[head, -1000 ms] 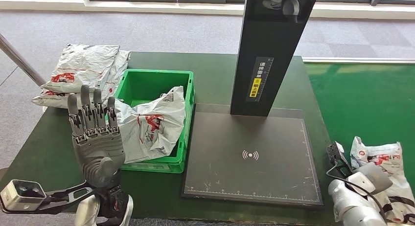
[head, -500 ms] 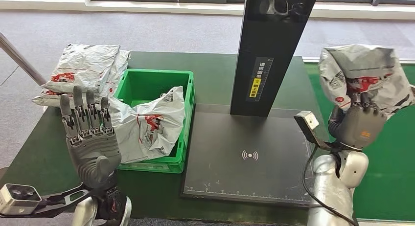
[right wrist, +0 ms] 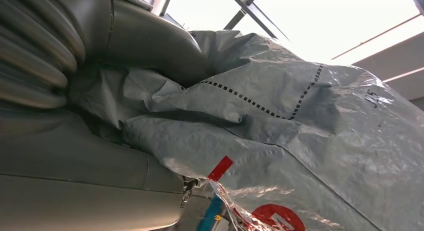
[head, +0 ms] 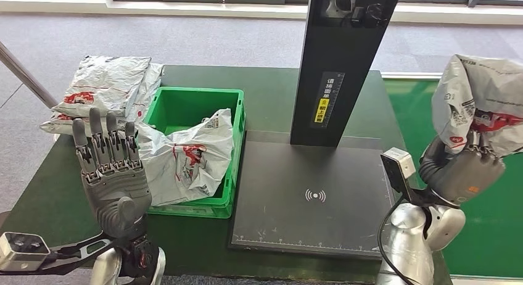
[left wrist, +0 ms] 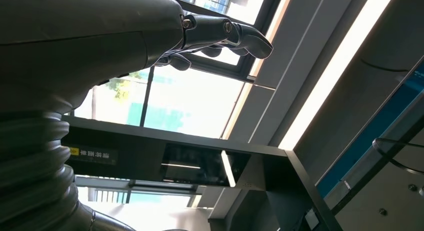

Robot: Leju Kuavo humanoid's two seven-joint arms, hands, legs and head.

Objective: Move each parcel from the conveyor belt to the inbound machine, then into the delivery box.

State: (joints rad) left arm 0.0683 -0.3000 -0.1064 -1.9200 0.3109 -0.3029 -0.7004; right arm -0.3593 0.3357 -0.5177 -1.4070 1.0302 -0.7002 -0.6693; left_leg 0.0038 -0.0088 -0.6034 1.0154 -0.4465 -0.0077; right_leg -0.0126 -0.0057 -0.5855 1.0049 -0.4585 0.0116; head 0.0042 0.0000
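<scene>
One grey parcel (head: pixel 188 158) is already boxed in the green crate (head: pixel 235 150), while another grey poly mailer (head: pixel 478 103) is gripped aloft by the right hand (head: pixel 461 171), unscanned; the left hand (head: pixel 114 174) is held spread and empty.

Crumpled grey parcel (right wrist: pixel 300 141) in hand (right wrist: pixel 100 156)

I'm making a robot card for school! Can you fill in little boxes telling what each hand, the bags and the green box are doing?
right hand: grips a grey plastic parcel bag, raised beside the black scanner plate
left hand: held up, fingers straight, holding nothing
green plastic crate: holds one crumpled grey bag
table's far left corner: more flat grey bags
</scene>
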